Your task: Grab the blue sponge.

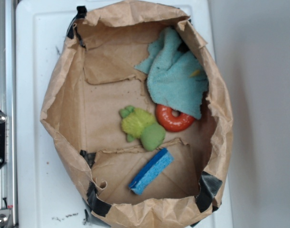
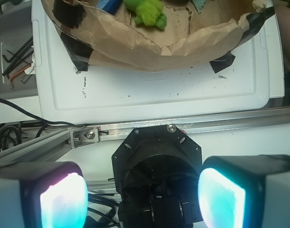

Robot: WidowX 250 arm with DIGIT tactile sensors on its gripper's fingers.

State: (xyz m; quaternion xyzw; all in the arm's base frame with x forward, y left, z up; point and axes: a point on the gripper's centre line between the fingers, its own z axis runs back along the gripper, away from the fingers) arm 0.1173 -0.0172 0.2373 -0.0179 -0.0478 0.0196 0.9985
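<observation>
My pincer (image 2: 142,197) stands wide, pads well apart, empty, touching nothing, parked outside the paper bag (image 1: 57,95) over the robot base. Blue sponge (image 1: 151,171) lies on its long narrow edge on the bag floor near the rim, just beside the green plush toy (image 1: 142,127). Nothing done; approach, descent and grasp all remain.

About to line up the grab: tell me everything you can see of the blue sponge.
The blue sponge is a thin, bright blue rectangular slab with a porous surface. It lies diagonally on the brown paper bag's floor, near the bottom rim in the exterior view, just below the green plush toy. Nothing grips it; the wrist view shows only one end.
</observation>
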